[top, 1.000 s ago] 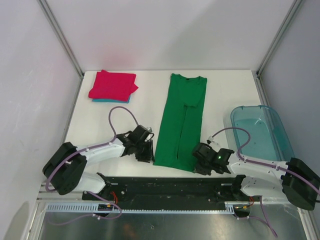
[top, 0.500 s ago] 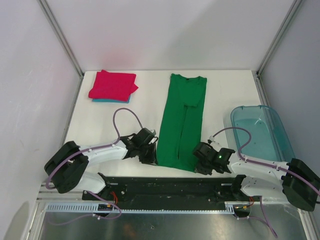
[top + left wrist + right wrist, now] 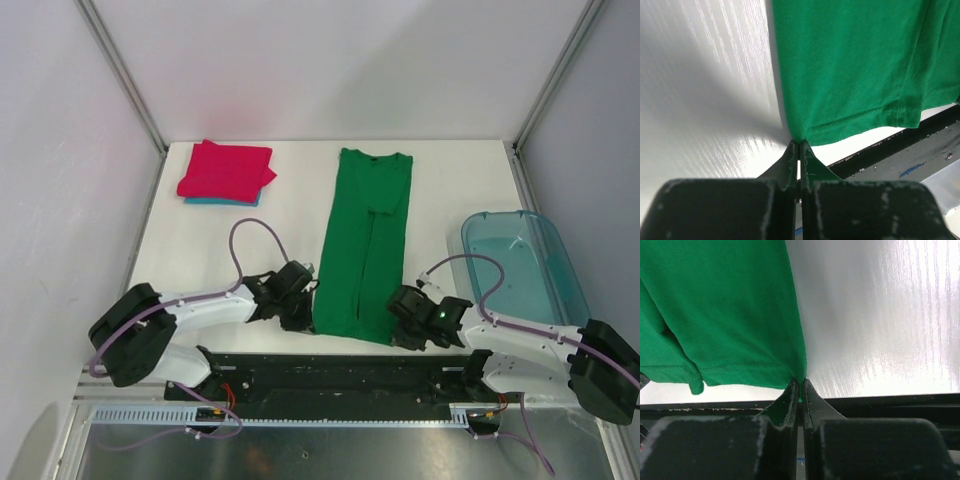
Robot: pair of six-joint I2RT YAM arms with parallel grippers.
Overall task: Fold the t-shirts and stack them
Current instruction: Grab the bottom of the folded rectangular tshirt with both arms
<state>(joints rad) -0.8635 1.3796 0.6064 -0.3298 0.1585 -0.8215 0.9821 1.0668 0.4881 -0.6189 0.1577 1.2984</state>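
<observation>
L pincer point(image 3: 799, 146), R pincer point(image 3: 800, 386) on green tee point(image 3: 362, 240) hem

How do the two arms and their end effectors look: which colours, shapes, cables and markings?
The left arm and right arm have white links between bulky black joint housings. A purple-grey cable loops out of each. A small green light glows near the right wrist. The left end effector and right end effector are black, each with two flat tapering fingers; their bodies carry pale scuffs.
</observation>
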